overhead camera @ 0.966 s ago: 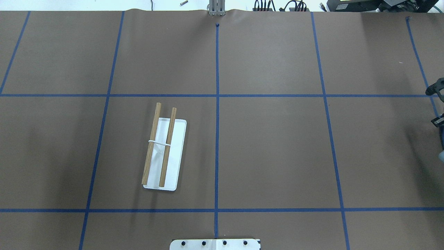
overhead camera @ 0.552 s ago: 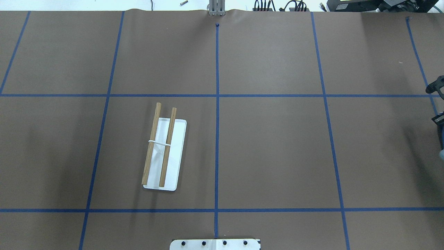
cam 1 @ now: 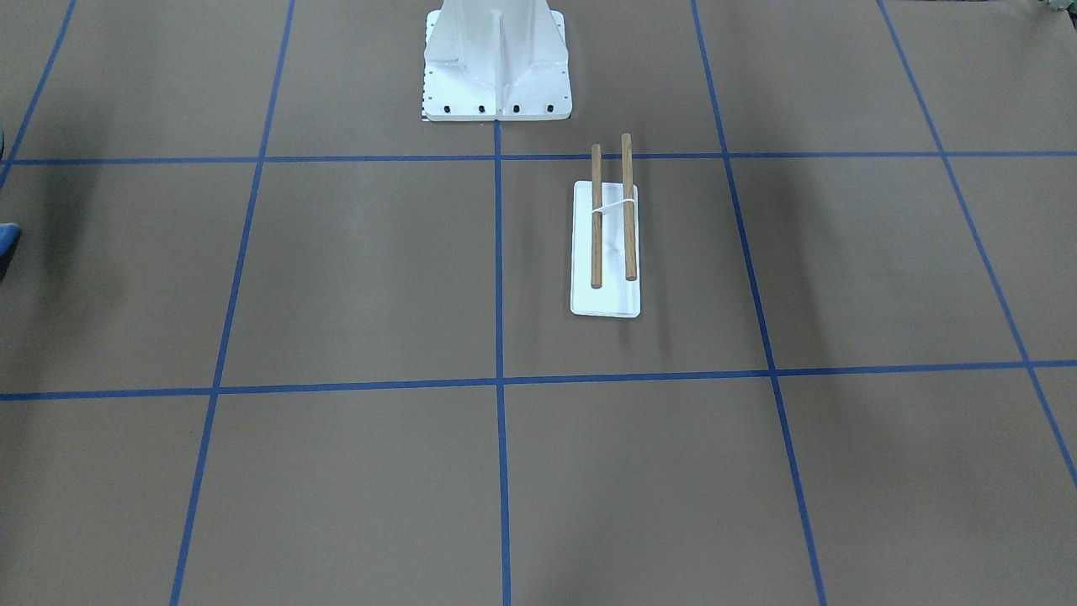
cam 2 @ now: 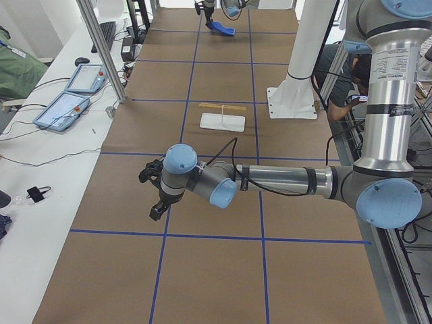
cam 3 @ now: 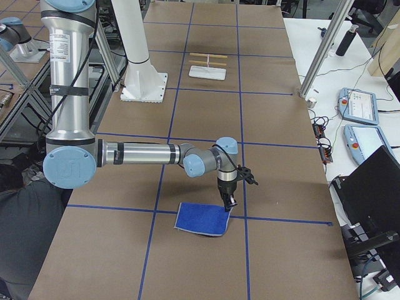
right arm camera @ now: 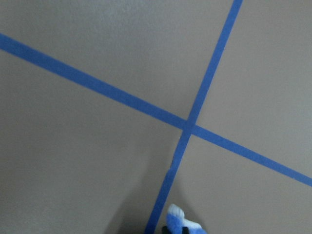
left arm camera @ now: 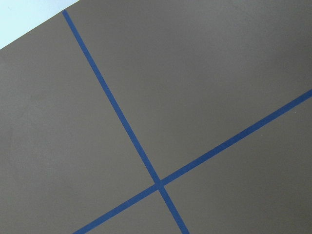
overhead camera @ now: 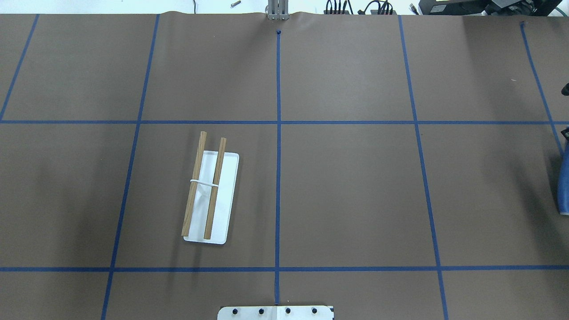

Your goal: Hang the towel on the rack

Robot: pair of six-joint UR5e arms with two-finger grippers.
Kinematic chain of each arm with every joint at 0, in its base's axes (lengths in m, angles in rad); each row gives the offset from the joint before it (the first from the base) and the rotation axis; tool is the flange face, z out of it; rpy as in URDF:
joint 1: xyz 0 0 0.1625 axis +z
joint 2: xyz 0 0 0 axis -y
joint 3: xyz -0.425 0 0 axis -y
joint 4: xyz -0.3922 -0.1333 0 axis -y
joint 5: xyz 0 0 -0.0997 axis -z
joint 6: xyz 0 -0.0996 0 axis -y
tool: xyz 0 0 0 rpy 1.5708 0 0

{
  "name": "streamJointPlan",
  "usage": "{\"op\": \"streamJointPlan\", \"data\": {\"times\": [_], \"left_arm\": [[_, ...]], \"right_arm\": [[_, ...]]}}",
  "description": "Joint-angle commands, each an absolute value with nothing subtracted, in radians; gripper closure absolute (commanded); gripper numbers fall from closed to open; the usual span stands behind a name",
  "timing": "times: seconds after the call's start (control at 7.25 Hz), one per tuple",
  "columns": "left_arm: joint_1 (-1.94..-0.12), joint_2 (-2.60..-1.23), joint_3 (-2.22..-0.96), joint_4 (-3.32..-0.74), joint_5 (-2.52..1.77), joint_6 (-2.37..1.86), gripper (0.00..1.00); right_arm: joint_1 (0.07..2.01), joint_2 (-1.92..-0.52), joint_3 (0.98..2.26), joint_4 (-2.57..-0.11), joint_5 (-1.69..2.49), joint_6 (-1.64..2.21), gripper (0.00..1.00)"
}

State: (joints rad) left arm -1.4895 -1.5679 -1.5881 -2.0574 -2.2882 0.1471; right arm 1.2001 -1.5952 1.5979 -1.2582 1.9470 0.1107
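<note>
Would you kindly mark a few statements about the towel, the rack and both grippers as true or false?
1. Nothing hangs on the rack. True.
2. The towel lies beside the rack. False: it is far away, at the end of the table on the robot's right.
3. The right gripper pinches a corner of the towel. True.
4. The left gripper holds the towel. False: it hangs above the table at the opposite end.

The rack (overhead camera: 221, 195) sits left of centre, the towel (overhead camera: 563, 182) far right.
</note>
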Motion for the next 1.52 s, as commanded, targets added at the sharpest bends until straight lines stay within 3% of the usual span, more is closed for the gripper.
{"op": "streamJointPlan", "data": {"times": [0.0,0.55,1.38], "left_arm": [[-1.489,-1.575,-1.597,-2.124,-2.292,0.029,0.01],[-1.357,-1.721,-1.597,-2.157,-2.353,-0.364,0.01],[-1.048,-2.060,-1.592,-2.209,-2.345,-1.294,0.01]], "right_arm": [[1.232,-1.588,1.737,-1.258,2.041,0.113,1.00],[1.191,-1.402,1.822,-1.244,2.209,0.136,1.00],[0.883,-1.157,1.930,-1.253,1.973,0.460,1.00]]}}
